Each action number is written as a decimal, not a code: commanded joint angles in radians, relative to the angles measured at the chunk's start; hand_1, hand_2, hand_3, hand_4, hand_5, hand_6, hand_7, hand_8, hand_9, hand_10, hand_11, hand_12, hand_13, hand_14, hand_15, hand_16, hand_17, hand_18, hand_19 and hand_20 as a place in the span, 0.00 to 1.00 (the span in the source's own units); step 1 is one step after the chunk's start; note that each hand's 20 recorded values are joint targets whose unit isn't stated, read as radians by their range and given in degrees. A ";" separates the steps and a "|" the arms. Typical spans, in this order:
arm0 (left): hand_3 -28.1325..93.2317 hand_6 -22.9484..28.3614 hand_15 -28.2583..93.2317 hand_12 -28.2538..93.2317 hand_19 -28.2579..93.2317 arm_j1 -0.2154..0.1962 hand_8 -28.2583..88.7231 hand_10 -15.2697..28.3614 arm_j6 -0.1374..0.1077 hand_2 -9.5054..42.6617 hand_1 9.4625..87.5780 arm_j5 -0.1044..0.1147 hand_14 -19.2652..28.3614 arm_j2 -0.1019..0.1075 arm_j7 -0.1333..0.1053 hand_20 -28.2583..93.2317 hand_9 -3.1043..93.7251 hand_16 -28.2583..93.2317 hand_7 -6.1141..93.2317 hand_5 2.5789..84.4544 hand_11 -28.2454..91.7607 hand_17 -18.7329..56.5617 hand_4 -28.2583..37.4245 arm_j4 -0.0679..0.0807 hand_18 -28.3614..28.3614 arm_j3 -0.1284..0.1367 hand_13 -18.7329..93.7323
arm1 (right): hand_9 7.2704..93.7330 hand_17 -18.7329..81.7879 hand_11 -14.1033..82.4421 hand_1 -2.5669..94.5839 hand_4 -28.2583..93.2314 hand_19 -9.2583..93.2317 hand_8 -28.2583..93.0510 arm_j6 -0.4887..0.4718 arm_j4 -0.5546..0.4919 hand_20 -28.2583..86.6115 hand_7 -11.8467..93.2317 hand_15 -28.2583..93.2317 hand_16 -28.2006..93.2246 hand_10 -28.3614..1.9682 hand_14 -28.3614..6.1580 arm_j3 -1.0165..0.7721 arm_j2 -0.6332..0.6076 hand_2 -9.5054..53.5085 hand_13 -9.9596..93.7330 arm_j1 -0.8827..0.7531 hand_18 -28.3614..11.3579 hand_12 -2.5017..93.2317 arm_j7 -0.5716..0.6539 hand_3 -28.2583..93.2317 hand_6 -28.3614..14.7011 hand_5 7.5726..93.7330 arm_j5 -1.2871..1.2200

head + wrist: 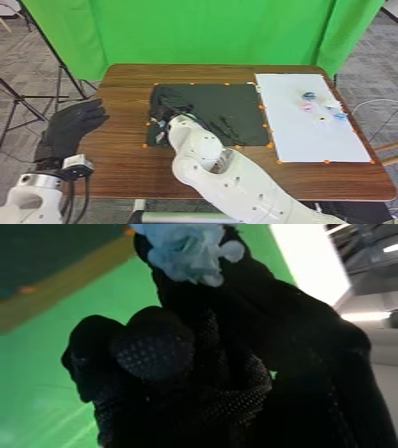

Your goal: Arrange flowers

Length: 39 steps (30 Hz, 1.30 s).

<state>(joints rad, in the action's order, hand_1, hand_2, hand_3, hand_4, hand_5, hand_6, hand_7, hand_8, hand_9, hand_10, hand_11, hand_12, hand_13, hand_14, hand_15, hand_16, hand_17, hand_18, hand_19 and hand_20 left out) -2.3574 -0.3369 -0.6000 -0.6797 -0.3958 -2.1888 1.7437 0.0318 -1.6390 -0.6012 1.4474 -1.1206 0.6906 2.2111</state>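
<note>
Right robot hand point(173, 102): over the left part of the black mat point(233, 96), we are seeing it narrowed, with curled fingers pinching the light blue flower point(187, 254).
Grip purpose: the fingertips are leaving the petals exposed; we are judging that this is sparing the bloom from crushing and favouring a clean placement.
Left robot hand point(75, 122): left of the black mat, it is showing nearly closed fingers and gripping nothing, presumably giving the right arm room.
Black mat: on the tabletop point(124, 170), it is apparently serving as the arranging area.
White sheet point(298, 141): right of the black mat, it is acting as a flat, wall-less carrier, bearing a dark blue flower point(308, 95), a pink flower point(306, 107), a pale flower point(333, 105), a yellow-centred flower point(322, 118) and a bright blue flower point(341, 115).
Flower spacing: the group is lying loosely spread, we are inferring, for single picking.
</note>
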 commanded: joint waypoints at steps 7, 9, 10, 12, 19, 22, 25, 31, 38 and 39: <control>0.91 0.69 0.76 0.31 0.73 0.030 0.15 0.83 0.007 0.27 0.23 -0.007 0.98 0.014 0.002 0.29 0.42 0.12 0.26 0.50 0.55 0.12 0.12 -0.002 0.90 -0.006 0.39 | 0.90 0.74 0.35 0.58 0.00 1.00 0.29 -0.010 0.063 0.64 0.41 0.84 0.45 0.70 0.67 -0.080 0.081 0.00 0.86 -0.029 0.32 0.43 0.136 0.86 0.58 0.77 -0.143; 0.91 0.69 0.76 0.31 0.73 0.030 0.15 0.83 0.003 0.27 0.23 -0.004 0.98 0.017 -0.002 0.29 0.42 0.12 0.26 0.50 0.55 0.12 0.12 -0.001 0.90 -0.008 0.39 | 0.90 0.74 0.35 0.58 0.00 1.00 0.29 -0.005 0.065 0.64 0.41 0.85 0.45 0.70 0.67 -0.080 0.084 0.00 0.85 -0.024 0.32 0.42 0.148 0.85 0.58 0.77 -0.154; 0.91 0.69 0.76 0.31 0.73 0.031 0.15 0.83 0.003 0.27 0.23 -0.002 0.98 0.017 -0.003 0.29 0.42 0.12 0.26 0.50 0.55 0.12 0.13 0.000 0.90 -0.009 0.39 | 0.90 0.74 0.35 0.57 0.00 1.00 0.29 -0.005 0.069 0.64 0.41 0.85 0.45 0.70 0.67 -0.085 0.087 0.00 0.85 -0.025 0.32 0.42 0.148 0.85 0.58 0.76 -0.160; 0.91 0.69 0.76 0.31 0.73 0.043 0.14 0.84 0.003 0.27 0.23 -0.002 0.97 0.018 0.000 0.29 0.42 0.12 0.26 0.50 0.55 0.12 0.12 0.003 0.90 -0.018 0.39 | 0.89 0.74 0.35 0.57 0.00 1.00 0.29 -0.006 0.070 0.65 0.41 0.85 0.45 0.69 0.67 -0.090 0.088 0.00 0.85 -0.024 0.32 0.42 0.153 0.84 0.58 0.76 -0.156; 0.91 0.69 0.76 0.31 0.73 0.071 0.15 0.84 0.025 0.27 0.23 -0.014 0.97 0.008 0.020 0.29 0.42 0.12 0.27 0.50 0.54 0.12 0.12 0.014 0.90 -0.028 0.39 | 0.85 0.73 0.40 0.54 0.00 1.00 0.28 0.019 0.076 0.65 0.39 0.85 0.45 0.62 0.67 -0.084 0.080 0.00 0.84 -0.008 0.34 0.37 0.186 0.82 0.55 0.74 -0.173; 0.91 0.69 0.76 0.31 0.73 0.076 0.15 0.83 0.035 0.27 0.23 -0.017 0.97 0.001 0.027 0.29 0.42 0.12 0.27 0.50 0.54 0.12 0.12 0.017 0.90 -0.028 0.39 | 0.82 0.73 0.43 0.52 0.00 1.00 0.28 0.022 0.072 0.65 0.38 0.86 0.45 0.59 0.66 -0.080 0.077 0.00 0.83 -0.006 0.34 0.34 0.195 0.83 0.54 0.73 -0.174; 0.91 0.69 0.76 0.31 0.73 0.088 0.14 0.83 0.036 0.27 0.23 -0.019 0.97 0.002 0.033 0.29 0.42 0.12 0.27 0.50 0.55 0.12 0.13 0.022 0.90 -0.035 0.39 | 0.81 0.72 0.45 0.50 0.00 1.00 0.27 0.023 0.073 0.64 0.37 0.86 0.44 0.57 0.65 -0.077 0.074 0.00 0.82 0.001 0.34 0.32 0.198 0.83 0.54 0.72 -0.178; 0.91 0.69 0.76 0.31 0.73 0.104 0.14 0.84 0.040 0.27 0.23 -0.017 0.97 0.003 0.034 0.29 0.42 0.12 0.27 0.50 0.55 0.12 0.12 0.027 0.90 -0.047 0.39 | 0.78 0.71 0.48 0.47 0.00 1.00 0.23 0.007 0.068 0.64 0.36 0.86 0.44 0.51 0.64 -0.087 0.080 0.00 0.81 -0.005 0.34 0.28 0.192 0.86 0.53 0.71 -0.178; 0.91 0.69 0.76 0.31 0.73 0.106 0.14 0.83 0.045 0.27 0.23 -0.024 0.97 0.001 0.041 0.29 0.42 0.12 0.27 0.50 0.55 0.12 0.12 0.027 0.90 -0.045 0.39 | 0.76 0.71 0.49 0.45 0.00 1.00 0.14 0.001 0.069 0.63 0.35 0.86 0.43 0.45 0.62 -0.084 0.075 0.00 0.81 -0.001 0.33 0.23 0.194 0.88 0.54 0.70 -0.170; 0.91 0.69 0.76 0.31 0.73 0.107 0.14 0.83 0.042 0.27 0.23 -0.021 0.97 0.001 0.042 0.29 0.42 0.12 0.27 0.50 0.55 0.12 0.12 0.027 0.90 -0.045 0.39 | 0.76 0.70 0.49 0.45 0.00 1.00 0.14 -0.003 0.068 0.63 0.35 0.86 0.43 0.45 0.62 -0.085 0.076 0.00 0.81 -0.002 0.33 0.23 0.190 0.88 0.53 0.70 -0.170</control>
<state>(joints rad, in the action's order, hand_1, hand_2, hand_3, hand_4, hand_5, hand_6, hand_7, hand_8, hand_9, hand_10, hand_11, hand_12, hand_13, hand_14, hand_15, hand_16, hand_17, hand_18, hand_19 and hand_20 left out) -2.2484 -0.3066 -0.6133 -0.6697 -0.3682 -2.1614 1.6953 0.0414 -1.5650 -0.6825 1.5198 -1.1267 0.8786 2.0299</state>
